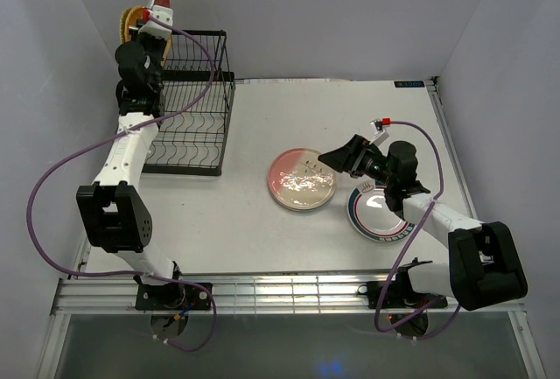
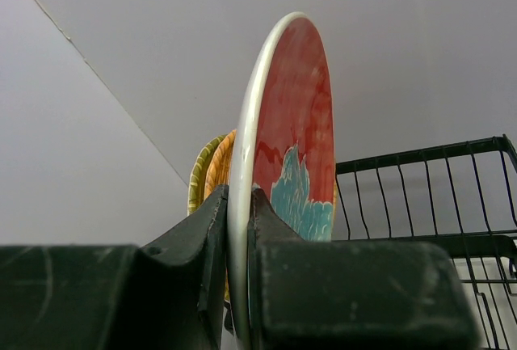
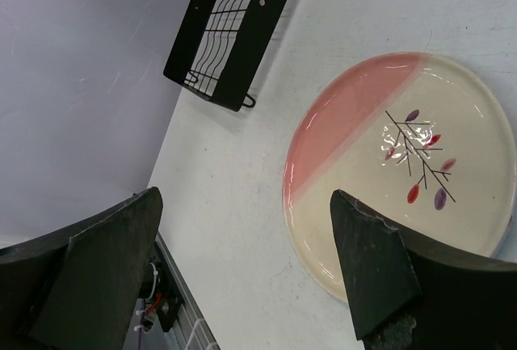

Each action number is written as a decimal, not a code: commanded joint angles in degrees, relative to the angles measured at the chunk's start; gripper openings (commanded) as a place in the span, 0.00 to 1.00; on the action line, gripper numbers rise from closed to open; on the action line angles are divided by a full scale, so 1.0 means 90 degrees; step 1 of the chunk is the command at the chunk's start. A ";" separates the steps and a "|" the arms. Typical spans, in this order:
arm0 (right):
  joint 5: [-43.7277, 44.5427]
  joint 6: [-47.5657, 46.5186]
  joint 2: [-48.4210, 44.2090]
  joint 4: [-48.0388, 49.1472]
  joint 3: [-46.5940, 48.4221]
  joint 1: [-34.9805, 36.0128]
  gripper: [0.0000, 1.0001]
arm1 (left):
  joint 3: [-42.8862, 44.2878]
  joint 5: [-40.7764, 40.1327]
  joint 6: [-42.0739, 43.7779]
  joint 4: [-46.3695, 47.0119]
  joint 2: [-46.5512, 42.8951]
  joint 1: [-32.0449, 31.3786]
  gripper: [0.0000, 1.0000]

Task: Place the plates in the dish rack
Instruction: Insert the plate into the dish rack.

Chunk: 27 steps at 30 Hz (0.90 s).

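Note:
My left gripper (image 2: 238,204) is shut on the rim of the red plate (image 2: 291,132), which has a teal patch, and holds it on edge above the left end of the black dish rack (image 1: 188,103). A yellow-orange woven plate (image 2: 208,174) stands right behind it, also seen in the top view (image 1: 133,20). My right gripper (image 1: 337,156) is open above the table at the right edge of the pink-and-white plate (image 1: 302,179), which lies flat (image 3: 404,164). A white plate with coloured rim rings (image 1: 378,214) lies flat under my right arm.
The rack's wavy slot wires (image 1: 184,138) lie low at its front, and its raised basket (image 2: 436,196) is at the back. White walls close in the left, back and right. The table's front rail (image 1: 289,291) runs between the arm bases.

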 commanded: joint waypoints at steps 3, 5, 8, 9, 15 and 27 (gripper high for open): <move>-0.0132 -0.0052 0.0041 0.0264 0.0265 -0.0014 0.90 | 0.0426 0.0266 -0.0181 0.1336 -0.0220 0.0057 0.00; -0.0142 -0.0042 0.0061 0.0284 0.0265 -0.0024 0.90 | 0.0446 0.0266 -0.0220 0.1346 -0.0151 0.0105 0.00; -0.0171 -0.0033 0.0090 0.0303 0.0265 -0.0014 0.90 | 0.0388 0.0325 -0.0299 0.1404 -0.0082 0.0321 0.00; -0.0171 -0.0033 0.0090 0.0313 0.0265 -0.0024 0.90 | 0.0310 0.0354 -0.0299 0.1443 -0.0073 0.0311 0.00; -0.0201 -0.0003 0.0159 0.0362 0.0265 -0.0024 0.90 | 0.0134 0.0335 -0.0182 0.1824 0.0044 0.0311 0.00; -0.0240 0.0026 0.0256 0.0420 0.0285 -0.0014 0.90 | 0.0309 0.0140 -0.0250 0.2030 0.0093 0.0311 0.00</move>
